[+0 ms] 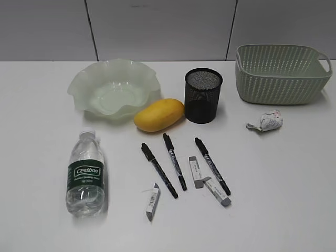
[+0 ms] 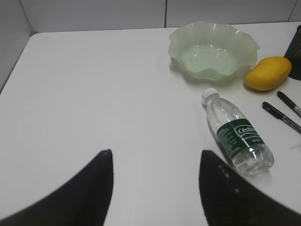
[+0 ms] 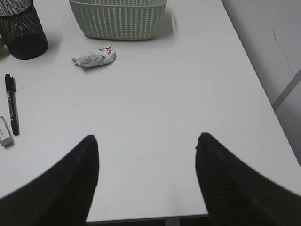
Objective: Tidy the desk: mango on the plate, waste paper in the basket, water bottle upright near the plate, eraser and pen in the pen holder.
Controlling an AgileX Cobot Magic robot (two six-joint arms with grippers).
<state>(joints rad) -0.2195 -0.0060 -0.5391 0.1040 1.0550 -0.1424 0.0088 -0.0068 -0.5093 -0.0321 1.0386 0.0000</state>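
The mango [image 1: 159, 115] lies on the desk [image 1: 273, 189] between the wavy plate [image 1: 114, 87] and the mesh pen holder [image 1: 203, 95]. The water bottle [image 1: 85, 173] lies on its side at front left. Three black pens [image 1: 174, 160] and three erasers [image 1: 196, 171] lie in the middle. The waste paper [image 1: 266, 122] lies in front of the basket [image 1: 281, 72]. My left gripper [image 2: 155, 157] is open and empty, left of the bottle [image 2: 236, 133]. My right gripper [image 3: 146, 141] is open and empty over bare desk, near the front edge. Neither gripper shows in the exterior view.
A grey panelled wall runs behind the desk. The right wrist view shows the desk's right edge [image 3: 254, 75] and front edge, with a grey panel beyond the right edge and a dark strip beyond the front edge. The left wrist view shows the desk's left edge [image 2: 14, 70].
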